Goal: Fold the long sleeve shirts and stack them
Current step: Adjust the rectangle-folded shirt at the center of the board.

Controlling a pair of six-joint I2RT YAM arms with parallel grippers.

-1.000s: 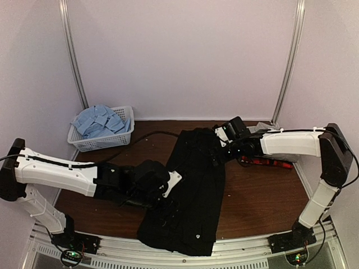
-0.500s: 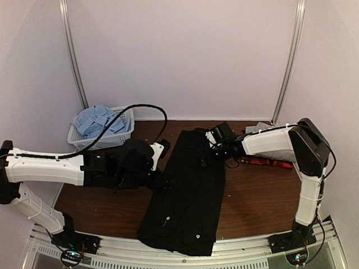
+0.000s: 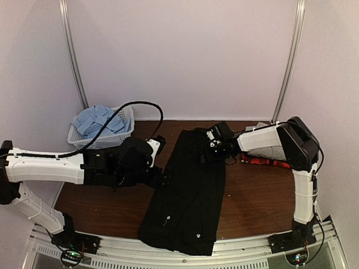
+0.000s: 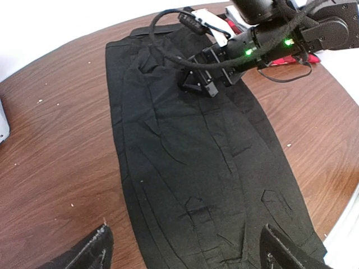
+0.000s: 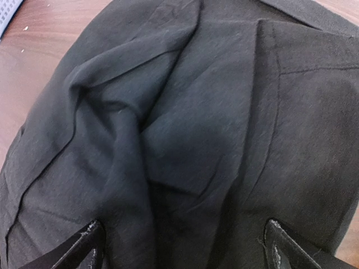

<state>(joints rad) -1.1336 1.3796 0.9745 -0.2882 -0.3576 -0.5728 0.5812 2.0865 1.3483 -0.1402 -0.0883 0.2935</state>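
The black shirt lies folded into a long narrow strip from the back of the table to its front edge. My left gripper hovers over the strip's left edge. In the left wrist view its fingers stand wide apart above the black shirt, and the left gripper holds nothing. My right gripper is low over the far, collar end. In its own view the right gripper is open over rumpled black cloth. A light blue shirt fills the basket. A red-and-black plaid shirt lies at the right.
The white mesh basket stands at the back left corner. A bit of grey cloth shows behind the right forearm, above the plaid shirt. The left arm's black cable arches over the basket. Brown table shows right of the strip.
My left gripper has drawn back toward the rear left. My right gripper has slid a little left over the collar end.
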